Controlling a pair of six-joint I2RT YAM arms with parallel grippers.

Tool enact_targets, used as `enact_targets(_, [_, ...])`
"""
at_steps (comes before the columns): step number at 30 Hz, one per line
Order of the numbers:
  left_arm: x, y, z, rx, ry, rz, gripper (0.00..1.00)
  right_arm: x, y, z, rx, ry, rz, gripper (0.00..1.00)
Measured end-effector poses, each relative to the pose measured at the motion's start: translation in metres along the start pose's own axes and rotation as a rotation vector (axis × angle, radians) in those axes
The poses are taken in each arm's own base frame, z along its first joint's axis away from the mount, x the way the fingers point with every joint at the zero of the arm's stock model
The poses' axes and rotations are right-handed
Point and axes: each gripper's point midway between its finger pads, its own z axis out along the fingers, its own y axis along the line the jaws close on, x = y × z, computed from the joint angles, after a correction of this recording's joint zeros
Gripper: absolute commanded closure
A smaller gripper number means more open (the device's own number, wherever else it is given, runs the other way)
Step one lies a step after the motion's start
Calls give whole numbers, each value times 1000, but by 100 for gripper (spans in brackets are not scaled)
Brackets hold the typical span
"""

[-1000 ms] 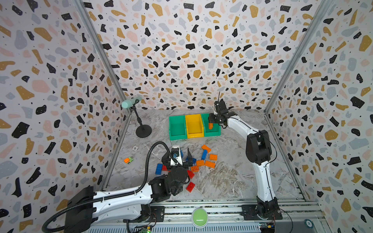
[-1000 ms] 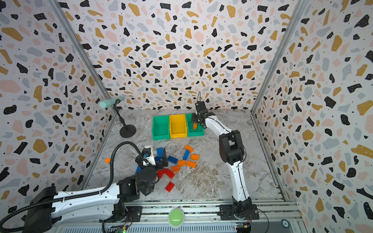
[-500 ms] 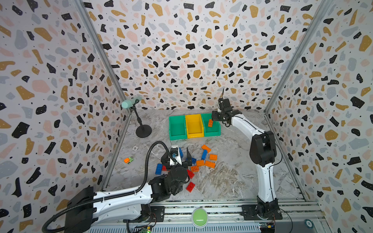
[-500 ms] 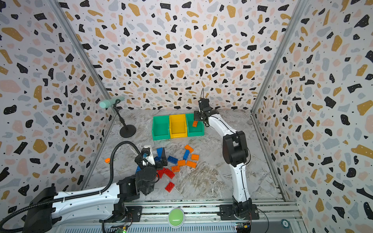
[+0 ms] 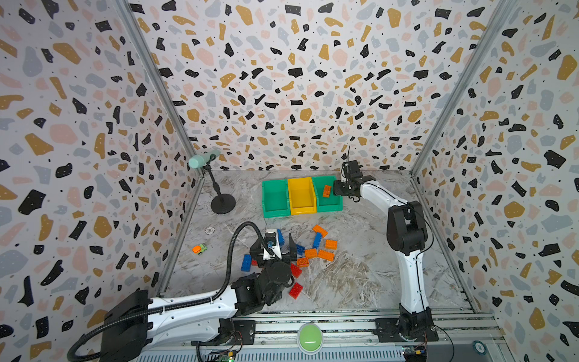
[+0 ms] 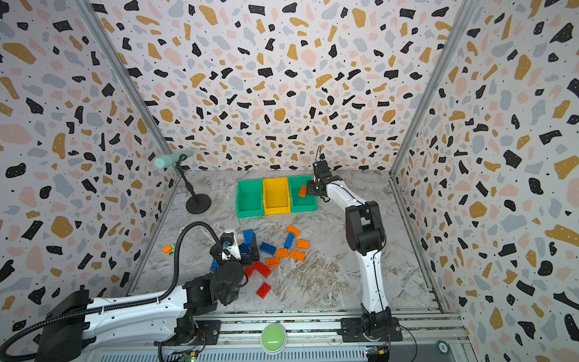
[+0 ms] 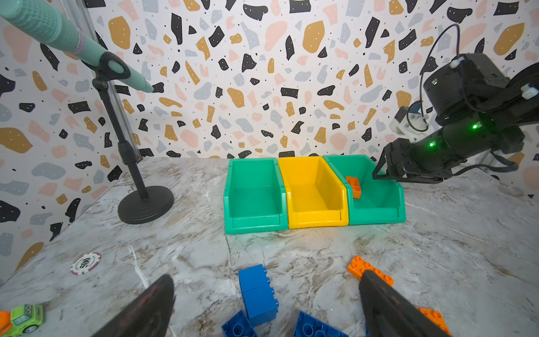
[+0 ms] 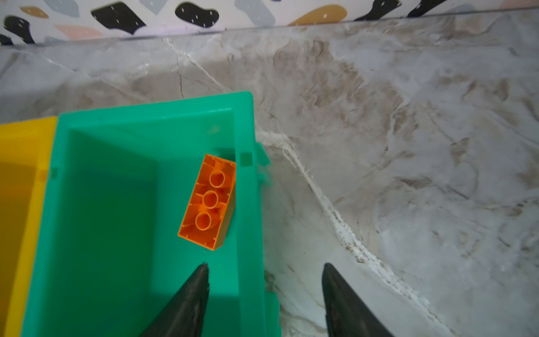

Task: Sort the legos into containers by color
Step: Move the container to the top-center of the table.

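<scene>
Right wrist view: right hand [image 8: 265, 266] has its jaws apart and grips nothing. The orange brick [image 8: 208, 201] is just ahead of the fingertips, clear of both, underside tubes up, long axis roughly in line with the hand's reach. It is within the green bin [image 8: 145, 112] on that arm's side, next to the yellow bin [image 8: 17, 146]; resting or mid-drop, cannot tell. Right arm [image 5: 407, 232] is stretched far out, fingertips either side of the bin's outer wall. In the left wrist view the left hand [image 7: 267, 277] is spread wide, empty, well above the surface [image 7: 291, 248]. A blue brick [image 7: 258, 294] shows between its fingers, long axis along the reach, so closing on it would likely pinch the long sides. Loose legos [image 5: 325, 255] cluster around the left hand, well apart from the right; left arm [image 5: 188, 307] looks nearer for the next pick.
</scene>
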Motion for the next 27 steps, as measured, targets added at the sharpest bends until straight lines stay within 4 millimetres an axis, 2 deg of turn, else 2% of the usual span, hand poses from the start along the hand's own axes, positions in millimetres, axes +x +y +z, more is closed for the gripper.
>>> enact_targets(3, [3,-2,1,2,6,8,0,6,1,6,-8,17,3,52])
enact_targets(5, [6,-3,1,3,11,10,0,8,1,7,-11,20,5,62])
enact_targets(7, [7,-3,2,3,13,10,0,11,0,9,-10,23,9,76])
enact_targets(8, [7,-3,2,2,14,9,0,13,0,10,-10,25,8,79])
enact_targets(14, [8,-4,2,5,15,3,0,22,-4,8,3,18,-3,83])
enact_targets(27, [-2,-4,-2,43,10,-75,0,56,-37,-28,81,67,0,86])
